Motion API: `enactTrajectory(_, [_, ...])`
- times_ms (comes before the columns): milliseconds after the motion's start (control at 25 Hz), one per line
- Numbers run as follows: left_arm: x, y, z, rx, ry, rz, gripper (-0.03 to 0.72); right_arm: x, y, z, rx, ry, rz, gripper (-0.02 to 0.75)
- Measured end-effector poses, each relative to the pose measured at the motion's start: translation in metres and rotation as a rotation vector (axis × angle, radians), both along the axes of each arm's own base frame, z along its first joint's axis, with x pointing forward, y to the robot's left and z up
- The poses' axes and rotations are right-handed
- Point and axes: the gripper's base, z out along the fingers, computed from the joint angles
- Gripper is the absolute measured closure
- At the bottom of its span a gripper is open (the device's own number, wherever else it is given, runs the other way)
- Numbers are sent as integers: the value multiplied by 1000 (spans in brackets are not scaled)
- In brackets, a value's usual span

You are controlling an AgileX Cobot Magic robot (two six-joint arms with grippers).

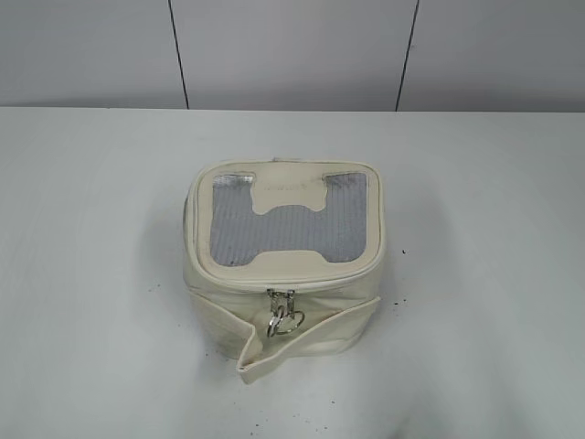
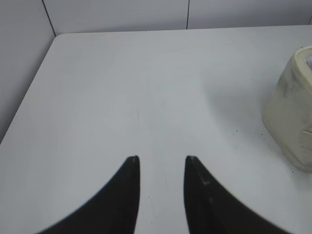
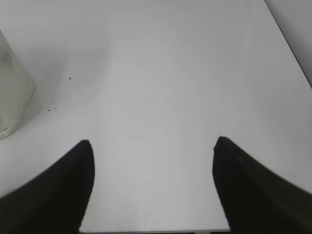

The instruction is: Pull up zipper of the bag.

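While the white table (image 1: 91, 274) lies bare around it, the bag (image 1: 283, 265) sits mid-table.
Its zipper (image 1: 302, 285) rims the lid, silver pulls (image 1: 281, 315) hanging in front; left gripper (image 2: 161, 161) slightly parted, right gripper (image 3: 152, 142) wide apart, both holding nothing.

We see a flat white table (image 1: 91, 274) filling the scene, its matte surface sprinkled with tiny dark specks (image 1: 396, 303). Behind its far edge stands a pale grey panelled wall (image 1: 292, 50), divided by thin dark vertical seams (image 1: 178, 55).
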Motion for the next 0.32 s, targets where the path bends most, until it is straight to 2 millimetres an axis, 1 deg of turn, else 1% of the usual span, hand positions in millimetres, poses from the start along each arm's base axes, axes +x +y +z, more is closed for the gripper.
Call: enactTrajectory(320, [0, 0, 0, 0, 0, 0, 445, 0, 0, 0, 0, 0, 0, 171])
